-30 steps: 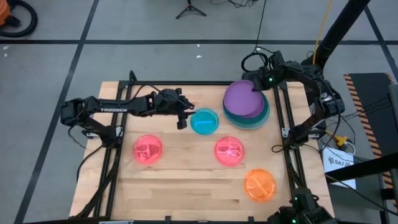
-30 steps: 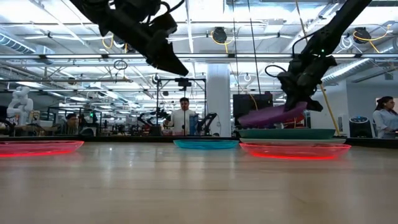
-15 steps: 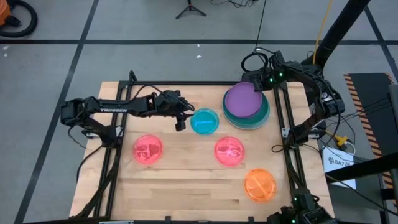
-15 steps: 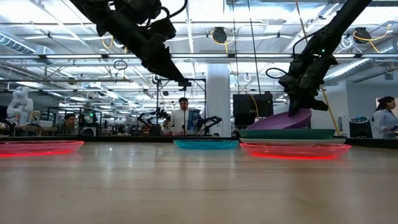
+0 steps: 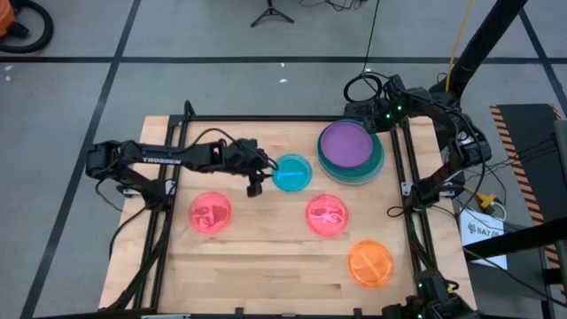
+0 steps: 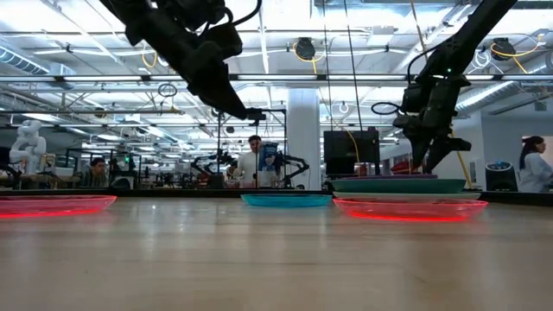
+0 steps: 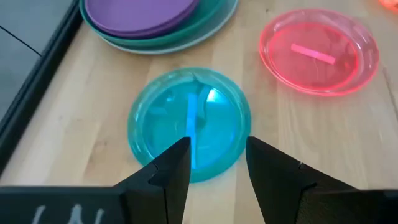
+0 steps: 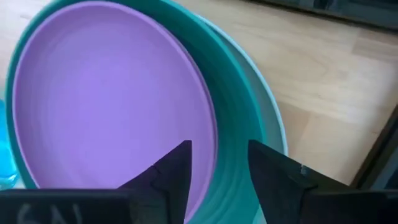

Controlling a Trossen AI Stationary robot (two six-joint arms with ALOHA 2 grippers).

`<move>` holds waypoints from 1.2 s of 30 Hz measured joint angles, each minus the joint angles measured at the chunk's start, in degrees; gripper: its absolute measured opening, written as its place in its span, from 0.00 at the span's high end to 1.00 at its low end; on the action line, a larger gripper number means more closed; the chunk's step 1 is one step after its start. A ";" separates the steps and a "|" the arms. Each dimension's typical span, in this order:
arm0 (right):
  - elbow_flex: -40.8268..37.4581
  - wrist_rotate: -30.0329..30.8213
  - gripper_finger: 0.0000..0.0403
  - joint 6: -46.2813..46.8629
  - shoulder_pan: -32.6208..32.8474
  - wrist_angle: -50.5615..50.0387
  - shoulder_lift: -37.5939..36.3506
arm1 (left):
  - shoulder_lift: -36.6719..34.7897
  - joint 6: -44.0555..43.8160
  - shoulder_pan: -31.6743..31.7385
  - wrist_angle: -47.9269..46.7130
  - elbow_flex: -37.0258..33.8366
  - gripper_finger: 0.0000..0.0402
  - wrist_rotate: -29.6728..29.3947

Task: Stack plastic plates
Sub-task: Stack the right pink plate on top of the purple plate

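Dark fingers of the left gripper (image 5: 257, 180) are spread apart and hold nothing, just left of the small round cyan plastic plate (image 5: 291, 173) at the frame's middle. Being round, this plate shows no long axis; it lies flat, opening upward. In the upper right, the right gripper (image 5: 370, 120) is also spread and empty, at the far edge of the purple plastic plate (image 5: 345, 143), which tops a stack on the dark green plate (image 5: 376, 163). Two pink-red plates (image 5: 211, 213) (image 5: 326, 214) and an orange plate (image 5: 369, 263) lie lower down on the wooden table (image 5: 266, 257).
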 joint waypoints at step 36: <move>-7.27 15.35 0.64 35.48 56.38 0.17 -20.05 | 1.72 -1.23 -9.53 -21.13 0.02 0.60 -5.24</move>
